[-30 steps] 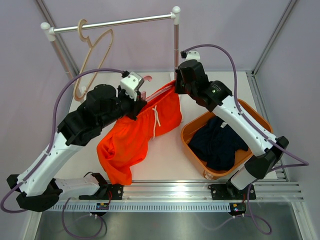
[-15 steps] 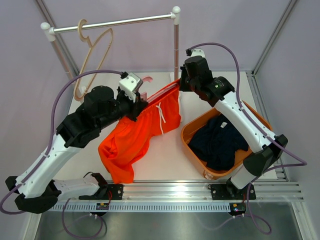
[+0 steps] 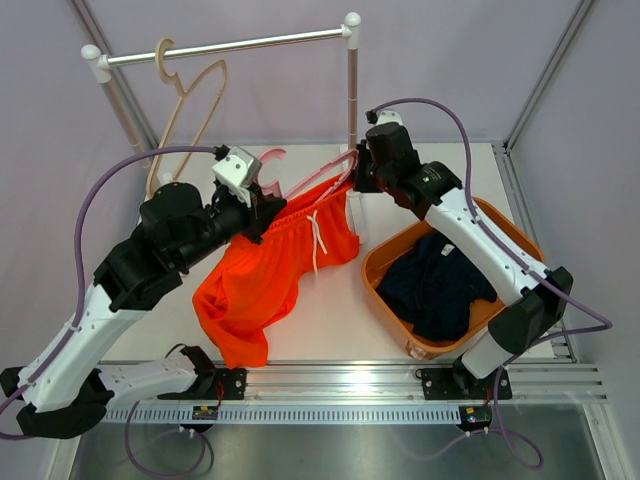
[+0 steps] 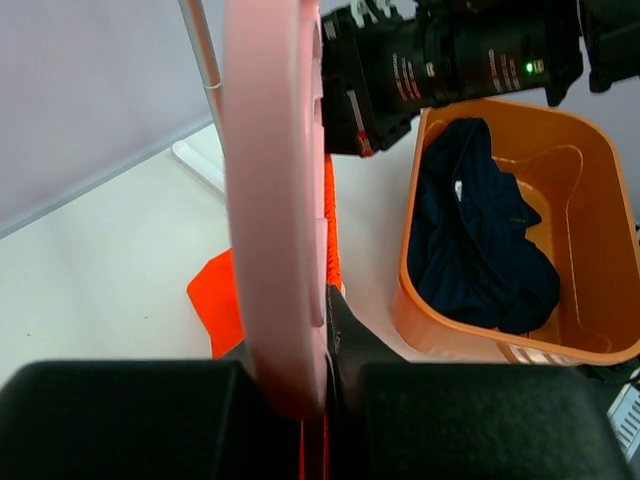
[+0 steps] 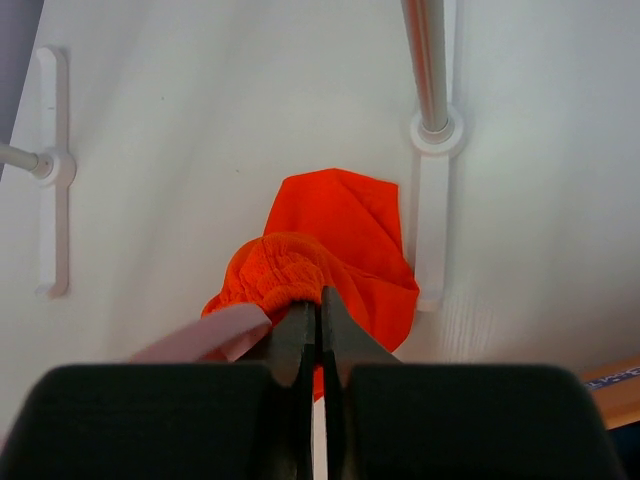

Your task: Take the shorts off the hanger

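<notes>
The orange shorts [image 3: 265,275] with a white drawstring hang by the waistband between my two grippers, their legs draped onto the table. My left gripper [image 3: 262,203] is shut on the pink hanger [image 3: 325,172]; in the left wrist view that hanger [image 4: 275,200] fills the gap between the fingers. My right gripper [image 3: 355,182] is shut on the waistband end, seen as bunched orange shorts [image 5: 340,225] pinched at the right gripper [image 5: 318,300] tips, with the pink hanger [image 5: 205,335] end beside them. The navy shorts [image 3: 440,285] lie crumpled in the orange basket [image 3: 375,270].
A clothes rail [image 3: 230,45] on two posts stands at the back, with a wooden hanger [image 3: 190,100] on its left end. The right post [image 5: 430,60] and its white foot stand just beyond the right gripper. The basket [image 4: 410,250] sits at the right.
The left gripper has risen slightly with the pink hanger. The hanger's arm now shows above the orange waistband. The right gripper has lowered slightly, still holding the shorts.
</notes>
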You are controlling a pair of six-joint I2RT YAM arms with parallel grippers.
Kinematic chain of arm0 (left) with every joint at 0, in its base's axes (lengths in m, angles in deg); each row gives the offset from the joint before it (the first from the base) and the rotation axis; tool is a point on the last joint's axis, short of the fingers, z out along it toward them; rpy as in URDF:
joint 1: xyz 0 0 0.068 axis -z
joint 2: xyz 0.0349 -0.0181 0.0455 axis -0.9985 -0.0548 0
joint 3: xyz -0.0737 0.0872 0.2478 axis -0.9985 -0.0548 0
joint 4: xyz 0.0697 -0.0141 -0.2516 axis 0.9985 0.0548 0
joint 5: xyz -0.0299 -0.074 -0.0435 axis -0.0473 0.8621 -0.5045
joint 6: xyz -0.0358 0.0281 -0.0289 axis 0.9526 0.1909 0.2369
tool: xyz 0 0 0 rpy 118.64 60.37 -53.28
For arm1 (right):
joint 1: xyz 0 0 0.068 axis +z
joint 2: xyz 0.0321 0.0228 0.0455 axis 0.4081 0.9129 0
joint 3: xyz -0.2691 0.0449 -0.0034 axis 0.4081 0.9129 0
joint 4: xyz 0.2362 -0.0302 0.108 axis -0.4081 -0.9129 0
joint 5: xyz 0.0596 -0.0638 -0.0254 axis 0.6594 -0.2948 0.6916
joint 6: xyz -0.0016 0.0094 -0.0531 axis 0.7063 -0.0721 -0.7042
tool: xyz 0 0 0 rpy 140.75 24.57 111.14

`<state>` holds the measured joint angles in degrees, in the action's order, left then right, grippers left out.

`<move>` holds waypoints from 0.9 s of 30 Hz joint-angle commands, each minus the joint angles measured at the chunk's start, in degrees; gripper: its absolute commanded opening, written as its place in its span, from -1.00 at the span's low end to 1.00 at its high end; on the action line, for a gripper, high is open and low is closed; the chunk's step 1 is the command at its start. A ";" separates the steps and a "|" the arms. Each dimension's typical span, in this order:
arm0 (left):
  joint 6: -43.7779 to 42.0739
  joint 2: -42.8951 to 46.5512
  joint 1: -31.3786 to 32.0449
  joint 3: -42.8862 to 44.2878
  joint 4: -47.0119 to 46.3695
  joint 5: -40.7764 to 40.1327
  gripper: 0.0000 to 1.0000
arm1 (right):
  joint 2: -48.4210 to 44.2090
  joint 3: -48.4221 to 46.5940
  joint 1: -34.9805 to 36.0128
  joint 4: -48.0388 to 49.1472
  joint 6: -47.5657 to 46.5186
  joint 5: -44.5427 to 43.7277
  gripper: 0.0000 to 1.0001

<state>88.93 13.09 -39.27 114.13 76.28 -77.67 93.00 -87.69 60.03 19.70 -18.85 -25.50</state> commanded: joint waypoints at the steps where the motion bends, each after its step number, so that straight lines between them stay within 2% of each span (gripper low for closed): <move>1: 2.29 3.90 0.57 0.02 -4.91 -3.43 -1.00 | -2.70 2.74 -3.07 3.67 0.28 -3.97 -1.00; 8: 5.37 5.49 0.57 -3.41 -11.59 -9.93 -1.00 | -8.23 7.13 -1.41 5.79 2.30 1.75 -1.00; 11: 6.34 5.23 0.57 -4.11 -13.18 -10.46 -1.00 | -10.69 6.79 4.38 5.35 2.30 0.09 -1.00; 13: 6.51 5.05 0.57 -4.55 -13.97 -10.82 -1.00 | -11.41 5.65 11.49 5.35 1.51 -2.64 -1.00; 19: 7.13 3.65 0.57 -4.20 -15.90 -10.29 -1.00 | -11.15 3.27 22.57 6.14 -0.68 -1.68 -1.00; 27: 6.08 3.90 0.57 -4.28 -20.11 -14.77 -1.00 | -10.09 1.60 24.17 4.82 -3.41 -1.60 -1.00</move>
<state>94.96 16.13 -38.90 109.35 64.28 -88.62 83.14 -82.19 84.07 22.62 -20.16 -25.82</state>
